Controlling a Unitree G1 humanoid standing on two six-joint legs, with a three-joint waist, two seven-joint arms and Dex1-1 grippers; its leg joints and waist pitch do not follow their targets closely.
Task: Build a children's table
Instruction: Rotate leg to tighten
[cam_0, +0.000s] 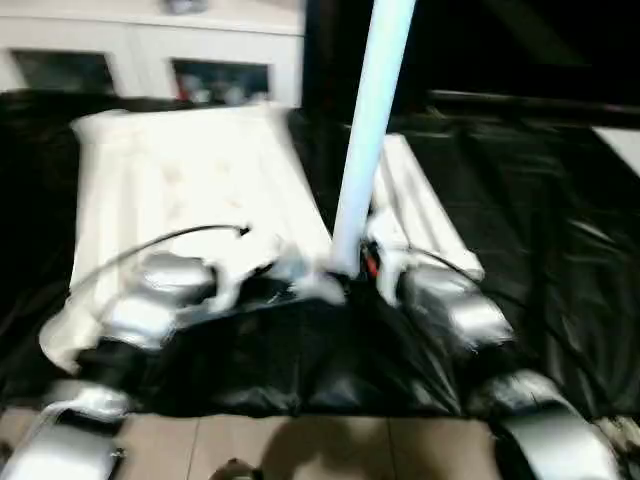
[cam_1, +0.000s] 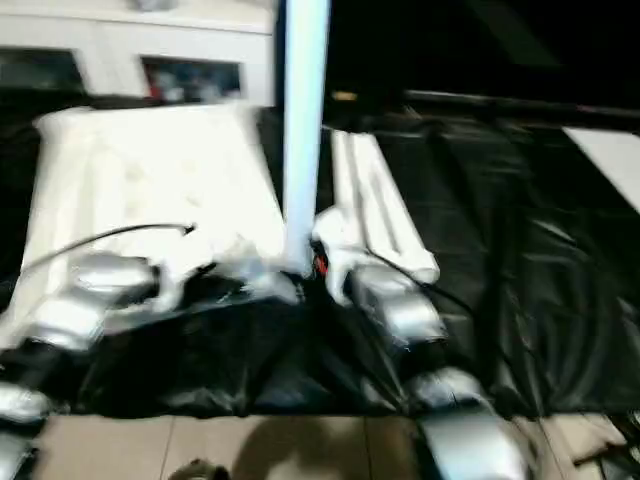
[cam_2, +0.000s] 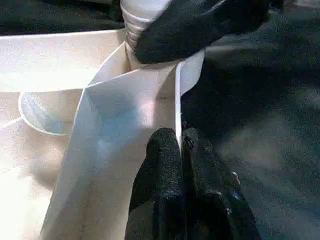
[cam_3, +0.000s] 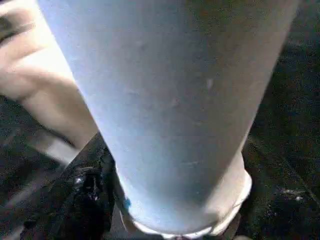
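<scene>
The white tabletop (cam_0: 190, 180) lies underside up on a black sheet. One white leg (cam_0: 370, 120) stands nearly upright at its near right corner. My right gripper (cam_0: 365, 262) is shut on the bottom of this leg (cam_3: 170, 100), with one black finger (cam_3: 85, 195) pressed against it. My left gripper (cam_2: 180, 137) is shut on the thin rim (cam_2: 177, 90) of the tabletop, just beside that corner. The right gripper's finger (cam_2: 190, 25) wraps the leg's ribbed end (cam_2: 137, 20). Other legs (cam_0: 420, 210) lie side by side to the right of the tabletop.
The black sheet (cam_0: 540, 220) spreads wide to the right. A white cabinet (cam_0: 150, 50) with glass doors stands behind the tabletop. A flat white board (cam_0: 620, 145) shows at the right edge. Tiled floor (cam_0: 300, 445) lies nearest me.
</scene>
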